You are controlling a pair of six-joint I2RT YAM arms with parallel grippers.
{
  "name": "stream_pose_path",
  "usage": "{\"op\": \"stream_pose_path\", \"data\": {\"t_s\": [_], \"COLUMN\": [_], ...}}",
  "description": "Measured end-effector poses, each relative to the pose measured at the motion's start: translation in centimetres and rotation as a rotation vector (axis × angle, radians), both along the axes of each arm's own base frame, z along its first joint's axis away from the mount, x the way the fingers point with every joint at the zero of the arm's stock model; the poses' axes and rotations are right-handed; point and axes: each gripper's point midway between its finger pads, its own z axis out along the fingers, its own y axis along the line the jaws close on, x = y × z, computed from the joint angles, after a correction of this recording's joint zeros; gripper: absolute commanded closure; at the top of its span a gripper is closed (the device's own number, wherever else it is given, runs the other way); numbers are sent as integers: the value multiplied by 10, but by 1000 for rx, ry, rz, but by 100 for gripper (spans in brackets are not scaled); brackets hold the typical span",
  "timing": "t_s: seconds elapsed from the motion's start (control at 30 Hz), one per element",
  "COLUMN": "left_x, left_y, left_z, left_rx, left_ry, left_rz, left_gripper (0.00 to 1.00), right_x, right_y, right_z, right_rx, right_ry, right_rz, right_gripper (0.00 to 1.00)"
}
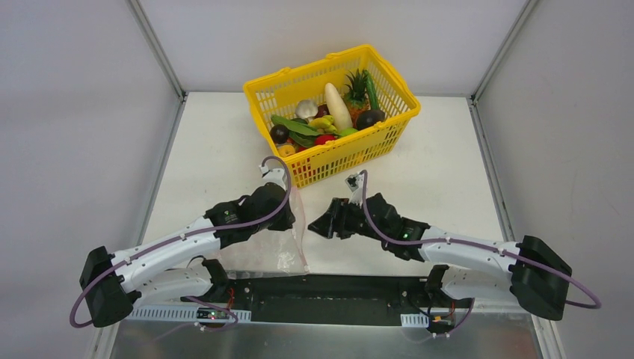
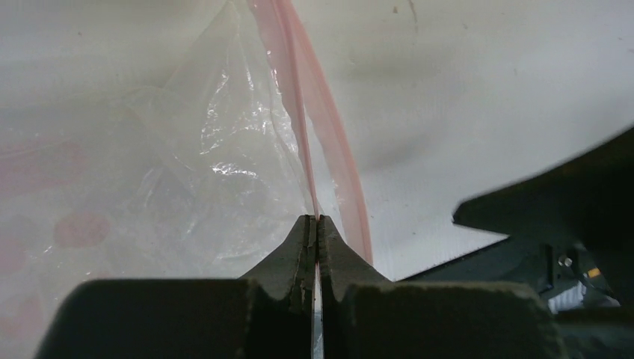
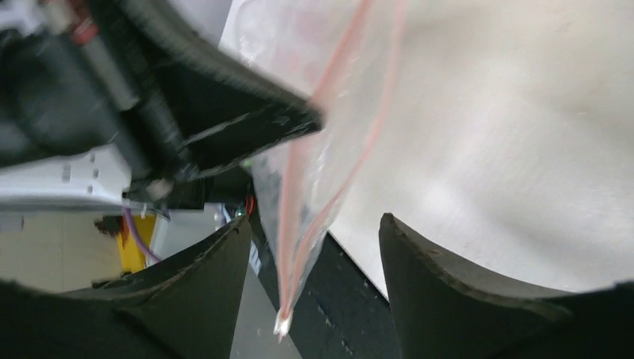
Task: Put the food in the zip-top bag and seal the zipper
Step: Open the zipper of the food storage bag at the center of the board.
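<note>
The zip-top bag [image 1: 262,250] hangs crumpled and clear over the white table by the left arm, with its pinkish-red zipper [image 1: 300,243] along the right edge. My left gripper [image 1: 287,209] is shut on that strip; in the left wrist view the jaws [image 2: 316,221] pinch the zipper [image 2: 310,112] and the bag [image 2: 202,149] hangs away from them. My right gripper [image 1: 315,224] is open just right of the bag. In its wrist view a corner of the bag [image 3: 299,224] hangs loose between the spread fingers [image 3: 314,223], touching neither. The food [image 1: 323,123] sits in the basket.
The yellow lattice basket [image 1: 336,161] stands at the back centre of the table, full of toy fruits and vegetables. A black base plate [image 1: 329,288] runs along the near edge between the arm mounts. Grey walls enclose the table on three sides.
</note>
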Motion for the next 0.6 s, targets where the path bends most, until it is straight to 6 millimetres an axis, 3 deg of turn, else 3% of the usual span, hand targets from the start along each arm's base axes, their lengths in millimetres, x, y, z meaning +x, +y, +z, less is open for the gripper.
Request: {"op": "stream_pose_path", "data": {"t_s": [0.13,0.3,0.6], "left_x": [-2,-2,-7], "left_y": [-13,-23,-30], "left_z": [17,35,36], "left_rx": [-43,-74,-67], "left_ry": [-15,-40,-23], "left_rz": [-49,-87,-123], "left_gripper": [100,100,100], "right_x": [24,20,17], "right_y": [-9,-1,12], "right_z": [-10,-24,-31], "right_rx": [-13,-37,-46], "right_ry": [89,172,232], "right_rz": [-86,-56,-21], "right_gripper": [39,43,72]}}
